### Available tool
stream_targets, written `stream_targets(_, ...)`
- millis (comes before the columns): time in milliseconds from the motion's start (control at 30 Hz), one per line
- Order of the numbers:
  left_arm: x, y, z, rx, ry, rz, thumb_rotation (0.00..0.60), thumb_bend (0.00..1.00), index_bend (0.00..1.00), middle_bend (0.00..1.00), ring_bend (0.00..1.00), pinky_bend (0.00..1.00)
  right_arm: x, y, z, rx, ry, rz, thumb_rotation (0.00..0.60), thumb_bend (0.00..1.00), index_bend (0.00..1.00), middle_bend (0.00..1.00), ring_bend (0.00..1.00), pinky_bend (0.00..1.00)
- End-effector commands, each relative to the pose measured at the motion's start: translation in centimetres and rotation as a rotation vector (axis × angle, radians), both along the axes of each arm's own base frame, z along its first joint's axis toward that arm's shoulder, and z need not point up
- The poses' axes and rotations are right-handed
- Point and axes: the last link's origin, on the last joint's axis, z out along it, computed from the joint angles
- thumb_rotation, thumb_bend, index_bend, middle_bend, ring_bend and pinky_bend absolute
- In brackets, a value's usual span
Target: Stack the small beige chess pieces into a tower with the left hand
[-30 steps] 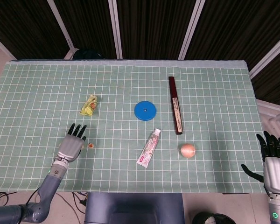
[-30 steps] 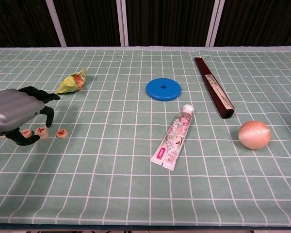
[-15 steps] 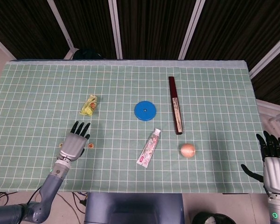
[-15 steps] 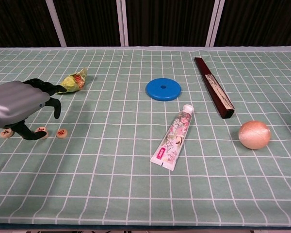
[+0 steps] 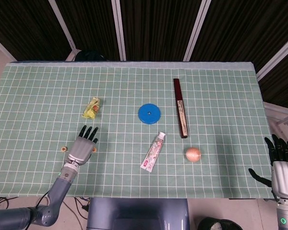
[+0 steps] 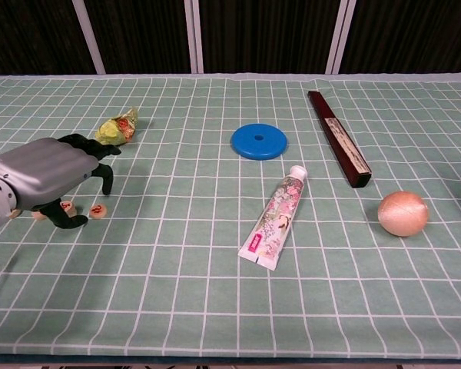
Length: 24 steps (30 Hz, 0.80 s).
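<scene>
Setting: robot test lab — staged tabletop workstation. Evidence: table [image 5: 221,86] covered with green cloth printed in white grid; dark slatted wall panels [image 5: 153,28] with white dividers behind; cables hanging below table front edge. Unrelated test props laid out well apart — blue disc [image 5: 149,114], toothpaste tube [image 5: 153,151], dark flat box [image 5: 180,108].

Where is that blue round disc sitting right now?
The blue disc lies flat near the table's middle, left of the dark red box and just beyond the toothpaste tube.
</scene>
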Motion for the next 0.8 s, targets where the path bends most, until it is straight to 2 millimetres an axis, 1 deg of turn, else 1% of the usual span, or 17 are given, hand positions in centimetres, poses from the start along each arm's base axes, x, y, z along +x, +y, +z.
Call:
stream_targets(33,0.23,0.19,-0.21,0.002,-0.003,-0.003,0.600,0.30,0.40,0.00,0.00,0.00,-0.01,-0.02,0.00,-0.001,0.000,-0.001,0.600,0.23,0.08,0.01,0.00,0.00)
stream_targets(333,0.44,0.14,-1.03,-0.009,0.012,-0.006,0.600,0.31,0.45,0.00,0.00,0.00,-0.04,-0.05,0.05,0.000,0.001,-0.004,0.600,0.23,0.08,0.01,0.00,0.00)
stream_targets(800,0.26,0.17,-1.05,-0.003,0.029,-0.003,0.600,0.31,0.49,0.00,0.00,0.00,-0.04,-0.08,0.04,0.000,0.000,-0.004,0.600,0.23,0.08,0.01,0.00,0.00)
